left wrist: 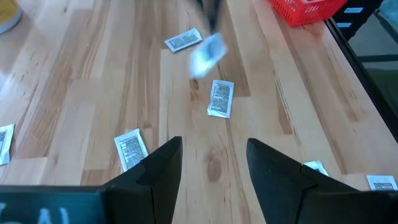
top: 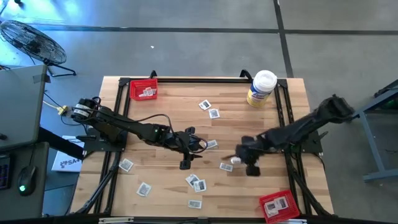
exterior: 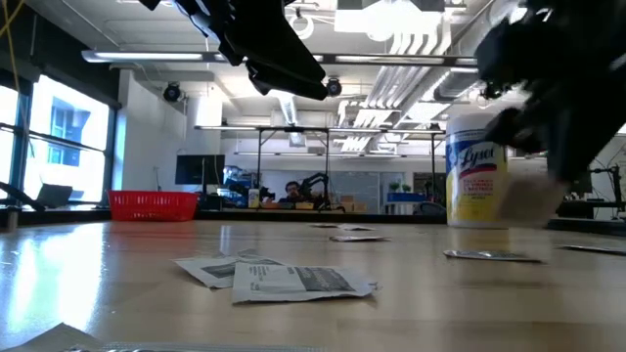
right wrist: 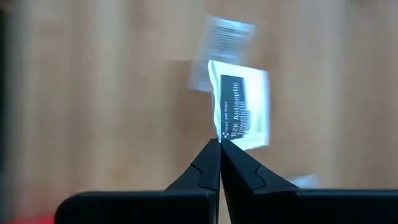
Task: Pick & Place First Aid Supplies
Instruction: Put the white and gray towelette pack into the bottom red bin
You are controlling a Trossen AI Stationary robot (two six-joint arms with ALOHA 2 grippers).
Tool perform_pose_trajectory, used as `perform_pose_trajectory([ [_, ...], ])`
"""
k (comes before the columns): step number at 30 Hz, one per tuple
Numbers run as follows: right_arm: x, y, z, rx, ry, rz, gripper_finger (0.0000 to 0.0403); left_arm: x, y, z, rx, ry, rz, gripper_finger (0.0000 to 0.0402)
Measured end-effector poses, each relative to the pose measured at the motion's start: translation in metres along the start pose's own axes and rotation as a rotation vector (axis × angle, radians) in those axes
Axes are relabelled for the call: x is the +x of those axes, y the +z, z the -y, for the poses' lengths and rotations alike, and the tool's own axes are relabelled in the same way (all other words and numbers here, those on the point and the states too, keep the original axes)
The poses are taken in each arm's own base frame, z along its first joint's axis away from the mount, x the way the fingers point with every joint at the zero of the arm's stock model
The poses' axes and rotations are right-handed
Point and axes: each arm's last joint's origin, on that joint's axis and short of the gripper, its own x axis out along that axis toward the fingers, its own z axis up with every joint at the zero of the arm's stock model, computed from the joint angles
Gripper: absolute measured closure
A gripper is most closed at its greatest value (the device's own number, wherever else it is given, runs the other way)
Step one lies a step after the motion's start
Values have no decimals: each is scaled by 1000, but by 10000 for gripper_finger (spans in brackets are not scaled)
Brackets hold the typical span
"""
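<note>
Between the tips of the right gripper (right wrist: 219,144), a small white packet (right wrist: 244,112) with dark print is pinched by one edge; the fingers are fully closed on it, and it appears lifted just clear of the counter (top: 168,115), near the middle and toward the right side. Directly beneath it another packet (right wrist: 227,34) is seen lying flat. In the high view the same right gripper (top: 239,159) is placed just beside a loose packet (top: 226,166).

Around this point the remaining first aid supplies are scattered: two packets (top: 209,109) toward the far edge, one (top: 211,144) by the left arm, a small cluster (top: 196,182) nearer the front edge, and single ones (top: 126,165) on the left side. Roughly a dozen are judged to be still loose.

Two red trays are set at opposite corners. In the far-left tray (top: 143,89) at least one packet is visible, and in the near-right tray (top: 278,206) two or so are lying. The task is therefore judged to be at an early stage, with a few packets placed, one in hand and most still to be collected.

The left gripper (left wrist: 214,165) is held above the middle of the counter with its fingers partly open and nothing between them. A white-lidded tub (top: 262,88) stands at the far right, untouched.
</note>
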Motion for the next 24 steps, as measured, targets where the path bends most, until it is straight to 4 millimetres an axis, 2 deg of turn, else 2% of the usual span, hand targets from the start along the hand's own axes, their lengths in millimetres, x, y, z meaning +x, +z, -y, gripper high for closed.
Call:
perform_pose_trajectory([
  [4,-16,-21,-38,80,161,-31,402,0,0,0,0,0,0,223],
  [9,-32,-53,-81,349,348,-219,402,0,0,0,0,0,0,223],
  [12,-36,-72,-101,472,377,-314,403,0,0,0,0,0,0,223],
  [18,-35,-100,-121,494,332,-341,403,0,0,0,0,0,0,223],
  [24,-23,-106,-124,504,268,-334,398,0,0,0,0,0,0,223],
])
